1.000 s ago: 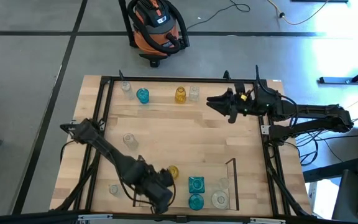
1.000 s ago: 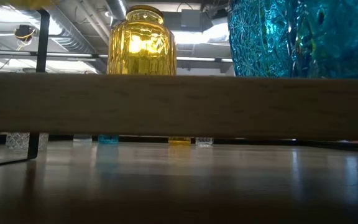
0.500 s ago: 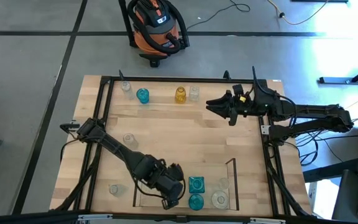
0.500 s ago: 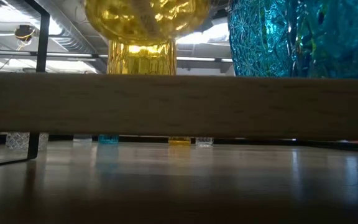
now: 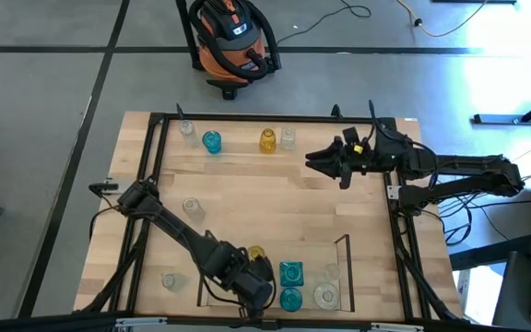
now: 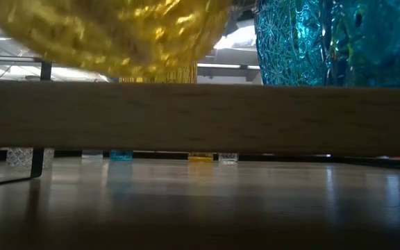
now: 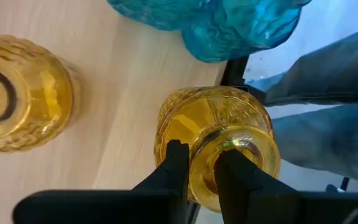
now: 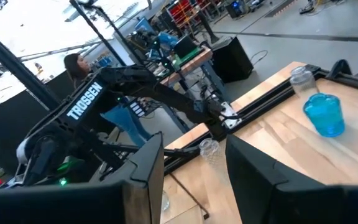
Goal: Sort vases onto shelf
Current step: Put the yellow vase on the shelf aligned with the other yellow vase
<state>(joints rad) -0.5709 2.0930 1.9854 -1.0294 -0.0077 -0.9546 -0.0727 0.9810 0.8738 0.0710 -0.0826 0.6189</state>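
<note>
I see the table [image 5: 275, 198] from above, black-framed, with the shelf [image 5: 343, 242] at its near edge, a light-wood patch inside a thin dark rail. Beyond the table stands an orange vacuum [image 5: 230, 35].

My right arm waits over the far right part of the table; its gripper [image 5: 313, 159] has the fingers parted with nothing between them. In its wrist view a person in blue trousers [image 8: 122, 124] stands behind the left arm.

My left gripper [image 5: 258, 288] is low over the shelf's left part. Its fingers [image 7: 178, 167] are clamped on the rim of an amber vase [image 7: 219, 149], one inside the mouth and one outside. A second amber vase [image 7: 20, 92] stands on the wood just beside it, and two teal vases [image 5: 290, 273] stand to its right, then clear vases [image 5: 326, 295] by the rail.

Along the far edge sit a clear, a teal [image 5: 211, 141], an amber [image 5: 267, 140] and another clear vase. Two more clear ones [image 5: 191, 207] stand on the left side of the table.
</note>
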